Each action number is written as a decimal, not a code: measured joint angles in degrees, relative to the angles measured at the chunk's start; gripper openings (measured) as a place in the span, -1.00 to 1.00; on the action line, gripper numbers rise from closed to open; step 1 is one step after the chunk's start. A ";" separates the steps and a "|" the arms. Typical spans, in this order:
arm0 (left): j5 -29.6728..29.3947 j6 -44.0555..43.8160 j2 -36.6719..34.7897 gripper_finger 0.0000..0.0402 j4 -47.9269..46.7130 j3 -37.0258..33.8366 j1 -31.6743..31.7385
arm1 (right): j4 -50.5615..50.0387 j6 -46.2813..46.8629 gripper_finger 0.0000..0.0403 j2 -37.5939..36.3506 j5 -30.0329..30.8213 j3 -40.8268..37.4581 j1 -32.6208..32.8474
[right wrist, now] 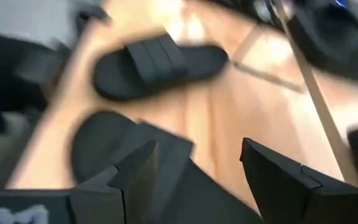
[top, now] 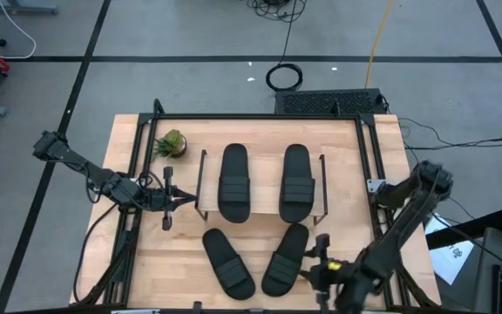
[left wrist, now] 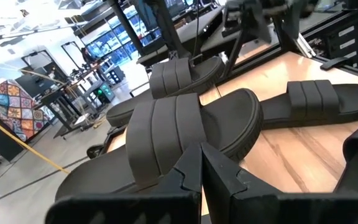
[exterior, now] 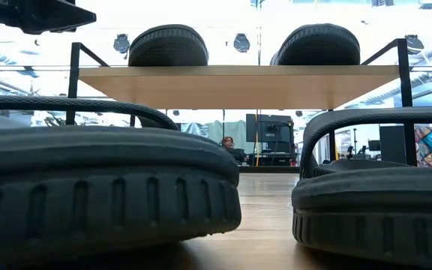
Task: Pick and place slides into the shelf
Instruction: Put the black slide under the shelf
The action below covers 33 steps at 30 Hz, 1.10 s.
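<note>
Wooden shelf (top: 264, 179) carries two slides (top: 234, 181); potted plant (top: 172, 144) beside; left tool (top: 184, 201) together, right tool (top: 314, 261) apart.

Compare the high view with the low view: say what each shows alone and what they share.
Only the high view shows the small potted plant and the right gripper open near the right front slide. Only the low view shows a person in the room behind. Both show the left gripper, two slides on the shelf and two in front.

Two slides (top: 234, 181) lie side by side on my shelf (top: 262, 215); two more (top: 227, 261) sit before it (potted plant (top: 172, 144) behind-left).
</note>
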 joint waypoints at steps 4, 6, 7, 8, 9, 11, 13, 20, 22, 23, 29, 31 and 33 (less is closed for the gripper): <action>0.00 -0.76 -0.01 -0.96 -0.17 0.00 0.00 | -16.73 14.42 0.11 9.46 -5.03 8.77 -1.86; 0.00 -0.85 0.00 -0.96 -0.46 0.00 0.01 | -22.76 19.01 0.11 13.68 -6.06 13.04 -2.21; 0.00 -0.85 -0.01 -0.96 -0.46 0.00 0.01 | -25.17 20.43 0.11 15.46 -6.06 14.89 -2.23; 0.00 -0.85 0.00 -0.96 -0.45 0.00 0.00 | -27.12 21.40 0.11 17.13 -6.09 16.90 -2.27; 0.00 -0.85 -0.02 -0.96 -0.43 0.00 0.00 | -28.71 22.49 0.11 18.42 -6.04 18.81 -2.07; 0.00 -0.85 -0.02 -0.96 -0.42 0.00 0.00 | -30.14 23.88 0.10 20.34 -5.76 22.99 -1.76; 0.00 -0.83 -0.01 -0.96 -0.39 0.00 0.00 | -29.36 23.13 0.07 22.01 -4.64 27.03 -1.52; 0.00 1.64 0.00 -0.96 0.93 0.00 0.00 | -23.43 14.65 -0.13 30.73 -2.82 37.01 -1.66; 0.01 2.28 -0.01 -0.96 1.76 0.00 0.02 | -23.85 15.16 -0.18 32.55 -2.55 38.20 -2.08; 0.01 2.48 0.00 -0.96 2.03 0.00 0.01 | -24.00 15.24 -0.20 33.27 -1.74 38.32 -2.12; 0.29 3.94 0.00 -0.96 2.84 0.00 0.02 | -23.38 10.91 -0.34 33.23 1.29 38.32 -3.01; 0.37 4.02 -0.02 -0.96 2.91 0.00 0.02 | -20.89 7.33 -0.39 32.53 0.38 38.34 -3.18; 0.39 4.07 0.00 -0.96 2.96 0.00 0.02 | -17.25 3.73 -0.42 31.76 -0.23 38.34 -3.19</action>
